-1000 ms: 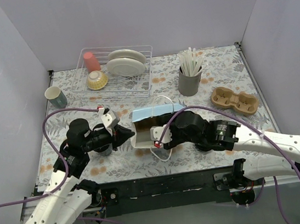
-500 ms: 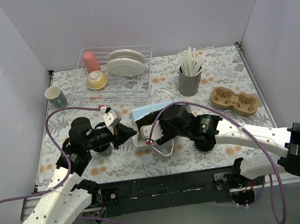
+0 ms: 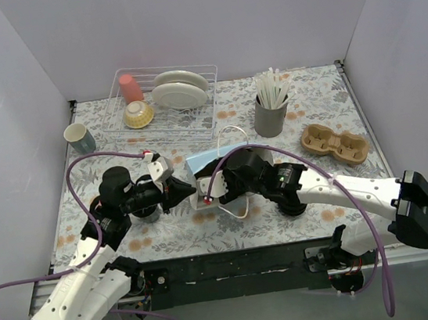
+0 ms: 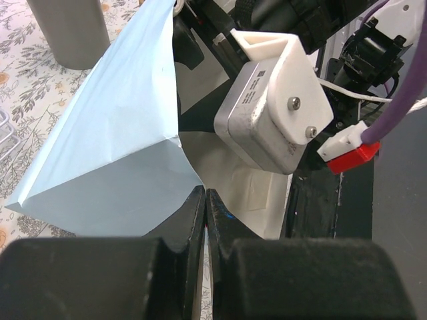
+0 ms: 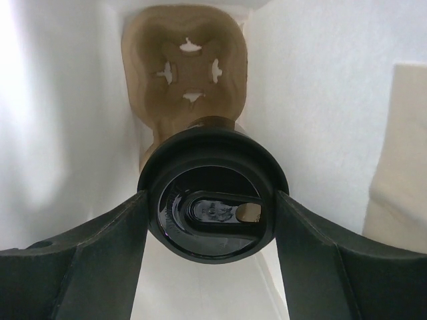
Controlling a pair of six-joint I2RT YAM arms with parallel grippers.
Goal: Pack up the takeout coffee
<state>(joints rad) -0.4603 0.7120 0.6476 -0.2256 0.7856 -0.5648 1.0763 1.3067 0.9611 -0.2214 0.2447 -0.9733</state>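
- Since the earlier top view, the right arm has swung toward the left of the frame. The right gripper now reaches deeper into the mouth of the light-blue paper bag, which stands upright at centre frame. The left arm has hardly shifted.
- Right wrist view: the right gripper stands wide, one finger on each side of the takeout coffee. It holds the cup by its black lid.
- The cup is inside the bag's white interior, lower centre of that view. It sits just in front of a brown cardboard cup carrier at the bag's far end. Whether cup and carrier touch cannot be told.
- Left wrist view: the left gripper is fully closed at the edge of the bag's mouth. It appears to pinch the paper and steady the bag.
- Judged progress: late stage, with the cup already in the bag.
- Judged remainder: seat the cup in the carrier, let go, and withdraw the arm.
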